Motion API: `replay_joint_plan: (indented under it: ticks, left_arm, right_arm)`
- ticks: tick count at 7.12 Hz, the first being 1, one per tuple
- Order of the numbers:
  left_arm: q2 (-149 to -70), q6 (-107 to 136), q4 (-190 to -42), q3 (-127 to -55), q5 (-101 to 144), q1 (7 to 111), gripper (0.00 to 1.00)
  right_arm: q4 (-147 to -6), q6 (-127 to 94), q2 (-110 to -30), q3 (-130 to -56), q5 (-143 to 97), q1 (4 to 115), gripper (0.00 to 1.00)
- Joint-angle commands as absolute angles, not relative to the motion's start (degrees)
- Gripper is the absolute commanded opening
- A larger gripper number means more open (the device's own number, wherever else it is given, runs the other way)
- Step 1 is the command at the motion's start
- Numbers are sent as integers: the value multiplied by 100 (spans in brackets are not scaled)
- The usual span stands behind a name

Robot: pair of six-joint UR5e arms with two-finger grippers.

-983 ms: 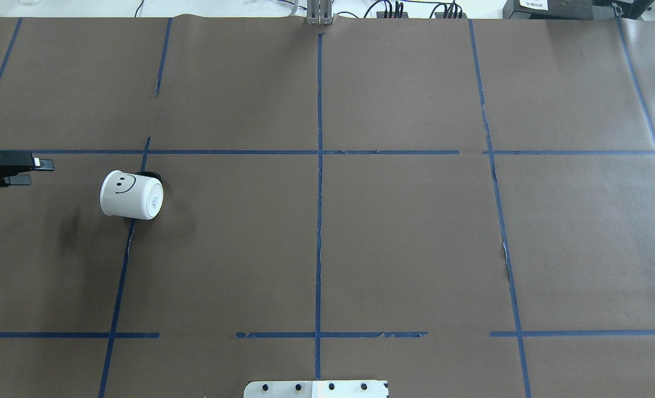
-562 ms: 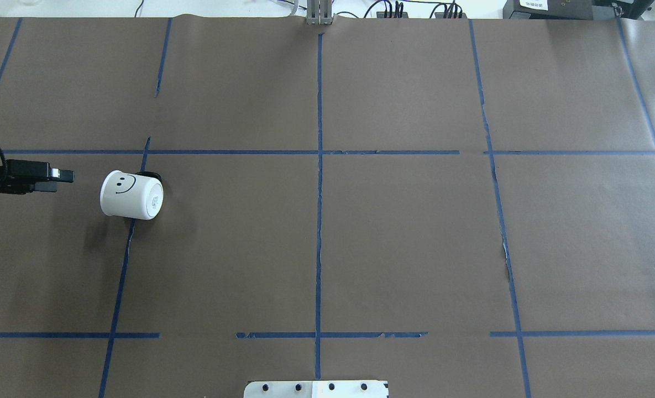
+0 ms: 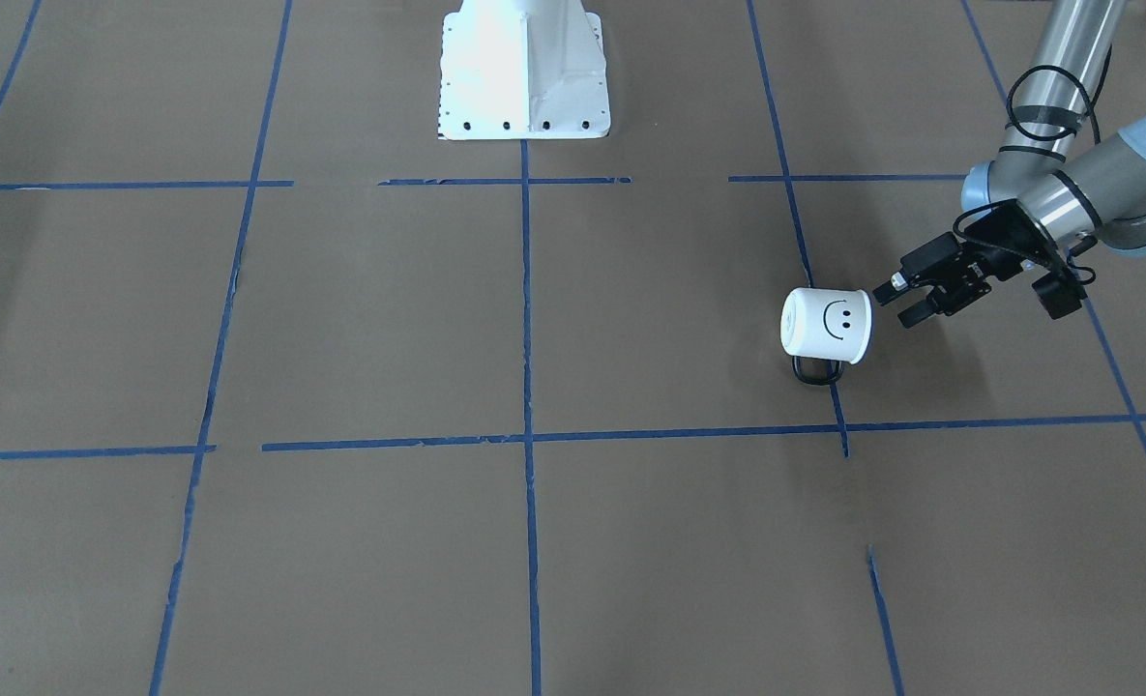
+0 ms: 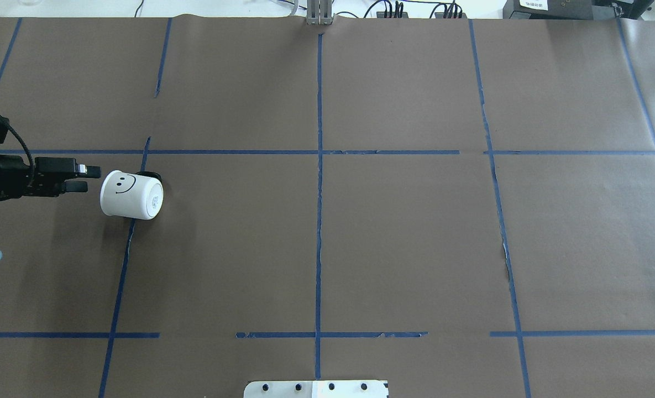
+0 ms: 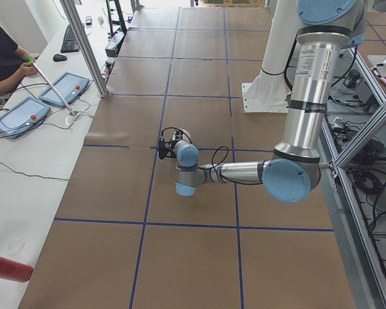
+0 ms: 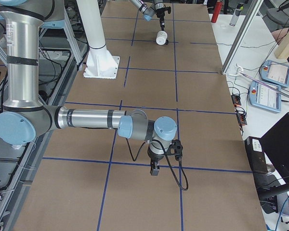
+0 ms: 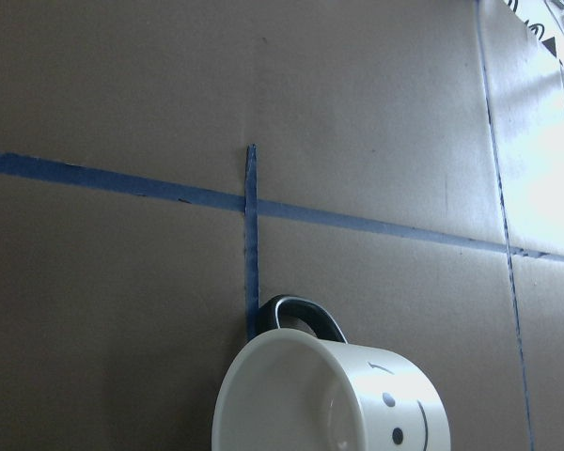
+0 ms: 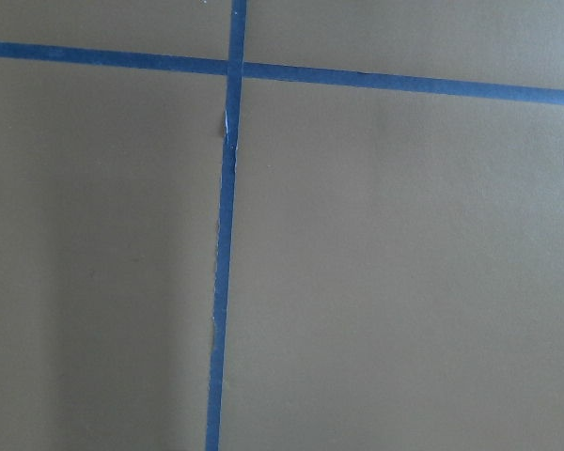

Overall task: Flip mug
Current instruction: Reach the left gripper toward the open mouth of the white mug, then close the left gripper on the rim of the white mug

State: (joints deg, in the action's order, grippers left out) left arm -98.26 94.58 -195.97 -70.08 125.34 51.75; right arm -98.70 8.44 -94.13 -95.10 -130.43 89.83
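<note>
Mug point(image 4: 131, 194) on its side near surface's point(image 4: 360, 249) left edge, mouth facing left fingers point(image 4: 92, 171), parted, empty, just beside it; right fingers point(image 6: 154, 169) too small to tell whether parted

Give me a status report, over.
Left claw open, facing mug mouth, not touching. Mug on its side. Right claw far off, state unclear. Nothing between claw and mug.

Bright, even light across the counter point(image 4: 404, 249); a faint soft shadow pooling beside the mug point(image 4: 131, 194); white glare washing the left wrist view's upper right corner; everything sharp.
</note>
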Motion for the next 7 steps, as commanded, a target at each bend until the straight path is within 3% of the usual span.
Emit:
replay_joint_plan:
  ticks: [1,4,7]
  left_arm:
    - [-9966,10194,-20440,-6699,11919,4792,99]
    - [-10141,10274,-21243,-6153,11883,4737,97]
    - [-10519,10274,-21541,-5732,11656,4624,88]
  right_arm:
    - [-9870,844,-9413,-9510,-13043,8982,100]
    - [-9870,844,-9413,-9510,-13043,8982,100]
    - [-9870,844,-9413,-9510,-13043,8982,100]
